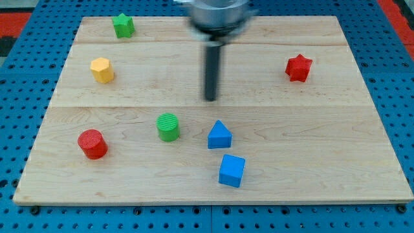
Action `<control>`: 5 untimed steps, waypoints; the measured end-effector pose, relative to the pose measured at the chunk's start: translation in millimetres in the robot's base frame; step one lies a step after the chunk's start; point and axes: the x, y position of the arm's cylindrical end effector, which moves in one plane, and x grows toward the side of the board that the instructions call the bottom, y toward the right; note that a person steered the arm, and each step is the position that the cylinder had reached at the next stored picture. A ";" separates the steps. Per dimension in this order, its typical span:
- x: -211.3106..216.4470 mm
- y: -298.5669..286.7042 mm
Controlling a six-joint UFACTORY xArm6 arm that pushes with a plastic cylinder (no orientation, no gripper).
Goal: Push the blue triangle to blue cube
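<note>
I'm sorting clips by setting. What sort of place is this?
Probably a robotics lab bench: a wooden board lies on a blue perforated base, small blocks like the blue triangle and blue cube sit on it, and my tip hangs over bare board beyond the triangle.

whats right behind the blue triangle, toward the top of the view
Bare wooden board, then my tip further up, apart from the blue triangle. No block sits there. The blue cube is on the opposite side, just below. The triangle's far face is hidden.
</note>
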 end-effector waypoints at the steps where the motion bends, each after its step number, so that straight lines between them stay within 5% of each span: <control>1: 12.2 -131.2; 3: 11.1 23.2; 4: 54.4 90.4; 5: 66.9 89.0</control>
